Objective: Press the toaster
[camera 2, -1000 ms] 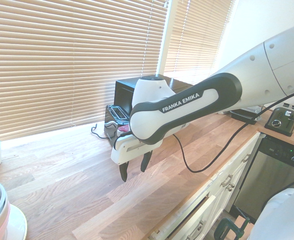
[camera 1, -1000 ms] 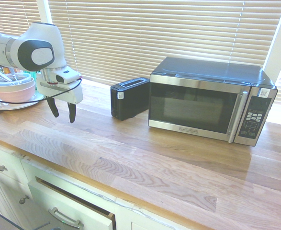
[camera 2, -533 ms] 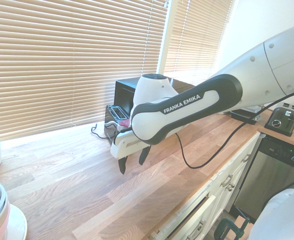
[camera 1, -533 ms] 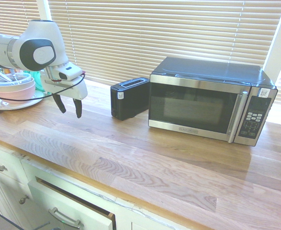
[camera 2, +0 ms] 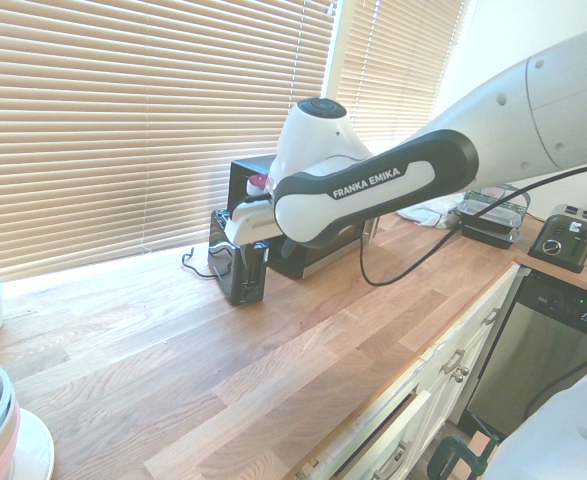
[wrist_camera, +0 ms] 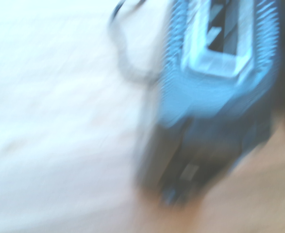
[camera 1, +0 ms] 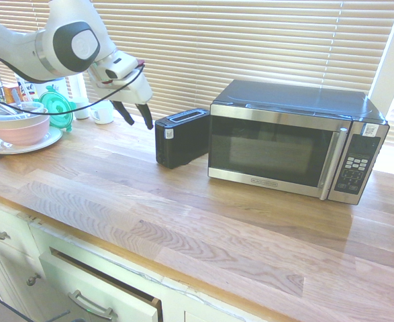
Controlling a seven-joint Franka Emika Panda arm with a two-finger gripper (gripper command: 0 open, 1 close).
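The toaster [camera 1: 181, 137] is a small glossy black box with a silver-rimmed top slot, standing on the wooden counter just left of the microwave [camera 1: 294, 141]. My gripper [camera 1: 137, 119] hangs open and empty in the air, a little left of the toaster's end and slightly above it. In the second exterior view the gripper [camera 2: 252, 258] overlaps the toaster [camera 2: 235, 275], its dark fingers hard to tell apart from the black casing. The blurred wrist view shows the toaster [wrist_camera: 215, 97] from above, with its dark cord [wrist_camera: 127, 63] on the counter beside it.
Stacked bowls on a plate [camera 1: 19, 127], a green item [camera 1: 52, 107] and a white cup [camera 1: 103, 111] stand at the counter's left. A drawer [camera 1: 103, 288] below the front edge is ajar. Window blinds run behind the counter. A silver appliance [camera 2: 565, 238] sits on the far counter.
My gripper has risen from near the counter and swung right toward the toaster, tilting as it went. Its fingers stay open. Nothing else moved.
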